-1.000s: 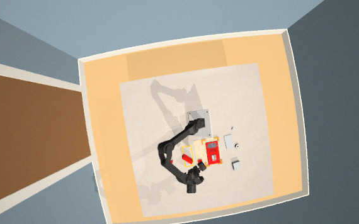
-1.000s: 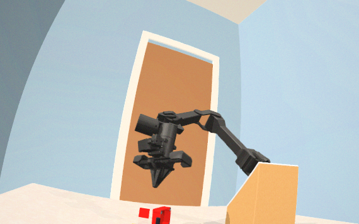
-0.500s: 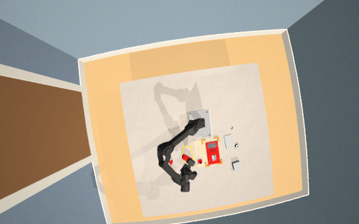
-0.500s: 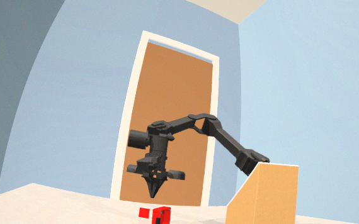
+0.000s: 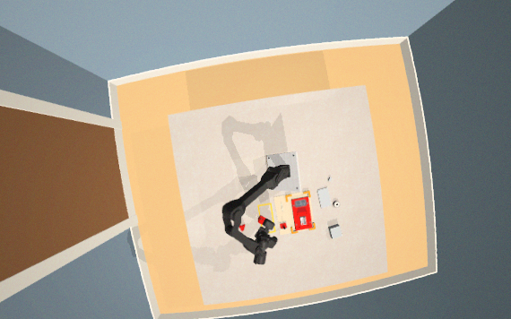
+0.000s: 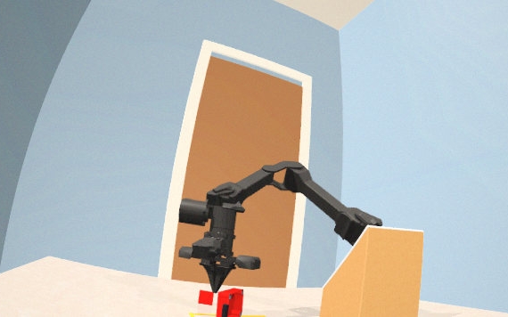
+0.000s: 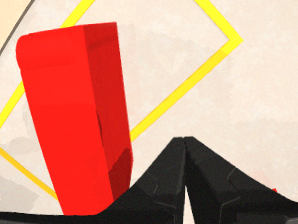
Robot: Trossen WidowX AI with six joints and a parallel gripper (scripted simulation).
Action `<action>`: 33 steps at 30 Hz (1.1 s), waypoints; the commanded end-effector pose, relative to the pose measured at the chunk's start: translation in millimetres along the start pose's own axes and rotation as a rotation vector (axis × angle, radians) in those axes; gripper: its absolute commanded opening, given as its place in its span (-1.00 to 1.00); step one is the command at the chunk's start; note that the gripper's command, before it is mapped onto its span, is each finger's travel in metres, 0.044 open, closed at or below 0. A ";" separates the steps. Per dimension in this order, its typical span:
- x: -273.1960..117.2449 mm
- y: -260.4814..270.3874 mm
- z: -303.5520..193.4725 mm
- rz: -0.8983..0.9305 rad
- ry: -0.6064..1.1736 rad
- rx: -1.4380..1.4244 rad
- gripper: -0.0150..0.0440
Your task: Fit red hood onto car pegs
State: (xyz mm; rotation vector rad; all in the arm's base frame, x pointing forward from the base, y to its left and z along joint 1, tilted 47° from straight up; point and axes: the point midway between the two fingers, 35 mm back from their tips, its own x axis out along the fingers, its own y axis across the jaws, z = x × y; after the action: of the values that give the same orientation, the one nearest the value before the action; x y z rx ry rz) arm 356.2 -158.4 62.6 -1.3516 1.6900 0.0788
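Beside shut end effector (image 5: 264, 227) (image 6: 215, 291) (image 7: 182, 145): red hood (image 5: 263, 219) (image 6: 231, 303) (image 7: 65, 120), on edge, w/ gap.

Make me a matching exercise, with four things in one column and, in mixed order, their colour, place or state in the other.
1. Hood
2. Chassis
3. Gripper
4. Outline

A. Shut, nothing between its fingers
B. Yellow
C. Between the orange corners
D. Red, off the chassis

Pairs: 1-D, 2-C, 3-A, 4-B
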 end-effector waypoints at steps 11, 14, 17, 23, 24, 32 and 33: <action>4.1 5.6 1.4 0.000 -0.004 -0.006 -0.49; 4.1 7.3 1.6 0.001 -0.004 -0.007 -0.49; 4.1 9.0 1.7 0.001 -0.004 -0.007 -0.49; 4.1 12.5 2.0 0.001 -0.004 -0.007 -0.49; 4.1 13.1 2.0 0.001 -0.004 -0.007 -0.49; 4.1 17.8 2.4 0.001 -0.004 -0.007 -0.49; 4.1 18.3 2.4 0.001 -0.005 -0.007 -0.49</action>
State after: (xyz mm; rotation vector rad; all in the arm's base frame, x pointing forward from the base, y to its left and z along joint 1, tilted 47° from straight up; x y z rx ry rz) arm 346.7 -154.2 52.7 -1.3584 1.6857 0.0861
